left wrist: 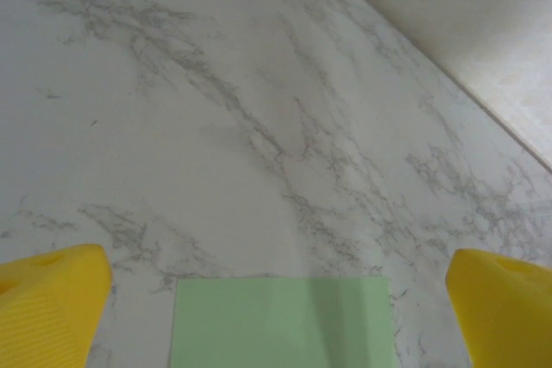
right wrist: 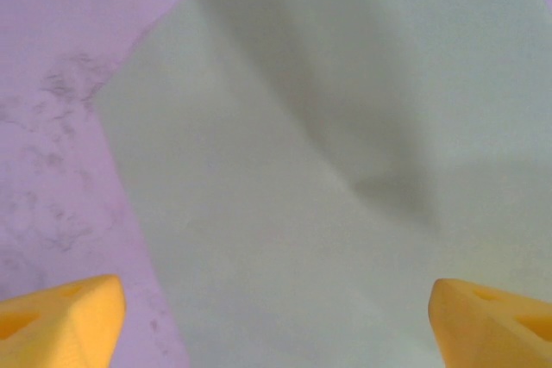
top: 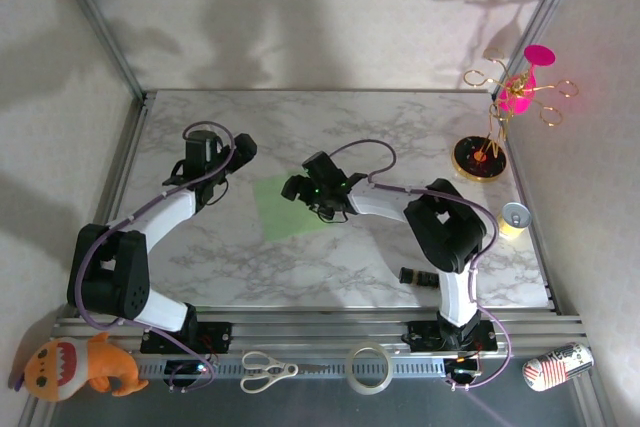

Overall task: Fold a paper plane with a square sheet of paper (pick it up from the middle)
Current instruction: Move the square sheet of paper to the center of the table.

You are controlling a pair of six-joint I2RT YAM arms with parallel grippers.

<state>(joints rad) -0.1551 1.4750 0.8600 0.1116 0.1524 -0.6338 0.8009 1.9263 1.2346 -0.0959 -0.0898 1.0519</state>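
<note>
The square sheet of paper (top: 283, 206) is light green and lies flat on the marble table (top: 400, 132), between the two arms. My left gripper (top: 222, 175) hangs open at the sheet's left edge; in the left wrist view the paper (left wrist: 280, 321) lies between its yellow fingertips (left wrist: 52, 299), which stand wide apart above it. My right gripper (top: 305, 192) is open over the sheet's right side. In the right wrist view the paper (right wrist: 328, 213) looks pale grey and close, spanning the gap between the orange fingertips (right wrist: 492, 316). No paper plane is in view.
A gold stand with pink ornaments (top: 500, 117) and a can (top: 514, 217) sit at the right of the table. A small dark object (top: 415, 276) lies near the right arm's base. Scissors (top: 268, 370), a tape roll (top: 368, 368), a plush toy (top: 80, 367) and another can (top: 557, 365) lie along the front rail.
</note>
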